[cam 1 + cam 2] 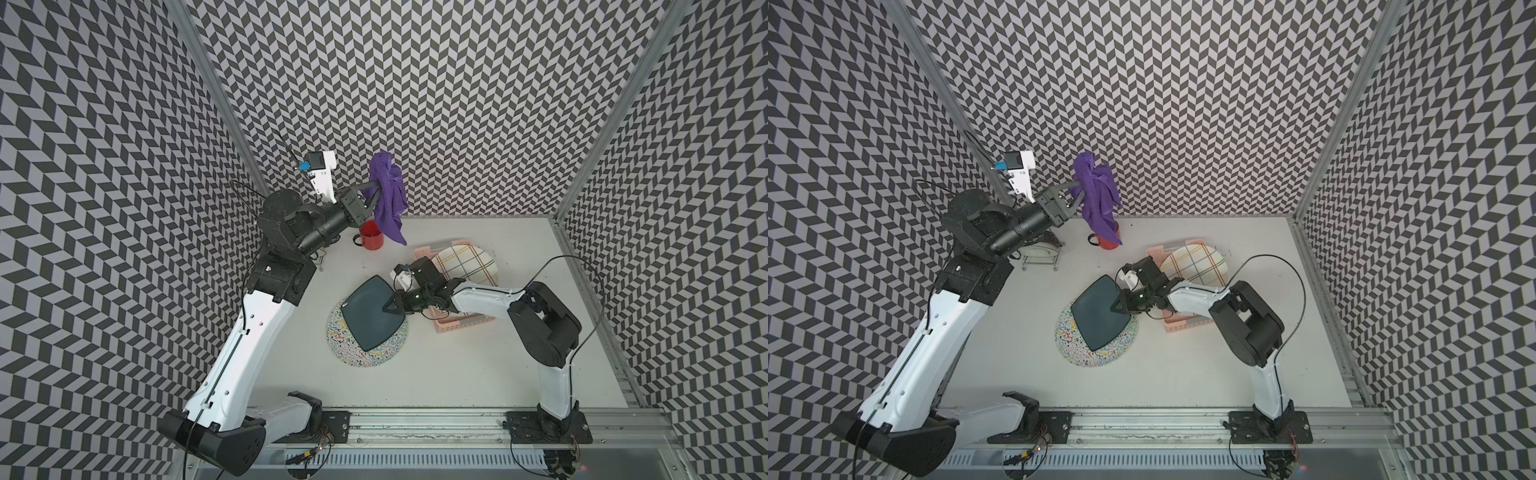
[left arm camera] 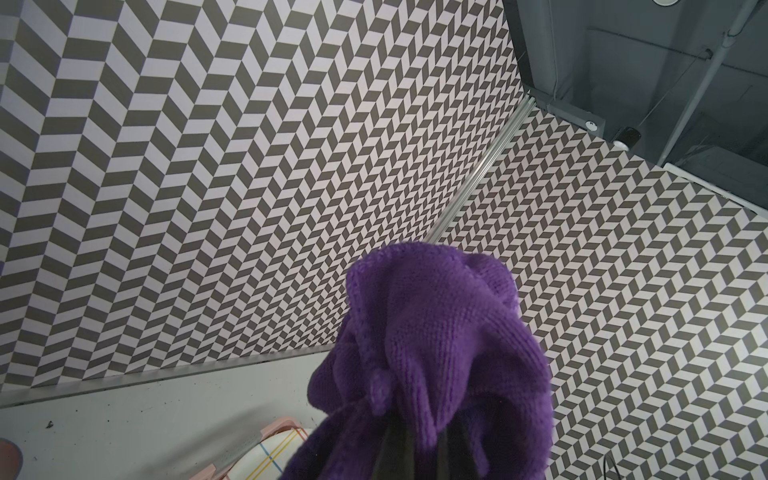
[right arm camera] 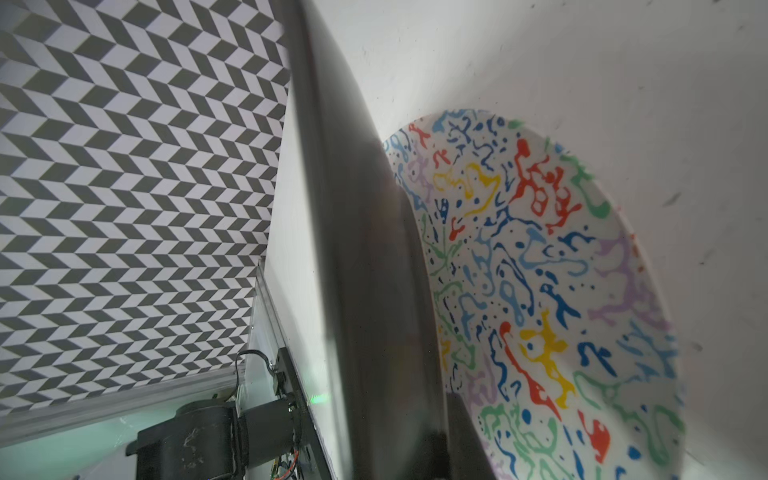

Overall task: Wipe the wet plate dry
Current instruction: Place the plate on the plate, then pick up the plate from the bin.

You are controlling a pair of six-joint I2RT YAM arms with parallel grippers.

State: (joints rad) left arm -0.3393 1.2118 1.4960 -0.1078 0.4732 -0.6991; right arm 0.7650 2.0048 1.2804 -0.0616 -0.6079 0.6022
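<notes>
L gripper [image 1: 374,192] was clamped tight on the purple cloth [image 1: 388,195], held high nr the back wall, w/ the cloth hanging in front of the red mug [image 1: 371,237]. R gripper [image 1: 390,306] was almost closed, pinching one edge of the dark teal plate [image 1: 368,318], which hung over the speckled round plate [image 1: 365,357] mid-table [image 1: 457,374]; couldn't tell if they touched. Cloth & teal plate were well apart. Plaid plate [image 1: 461,262] leaned in the pink rack [image 1: 461,324].

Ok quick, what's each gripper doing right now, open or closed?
Left gripper: closed on the purple cloth, up in the air.
Right gripper: closed on the dark plate at its edge.
</notes>
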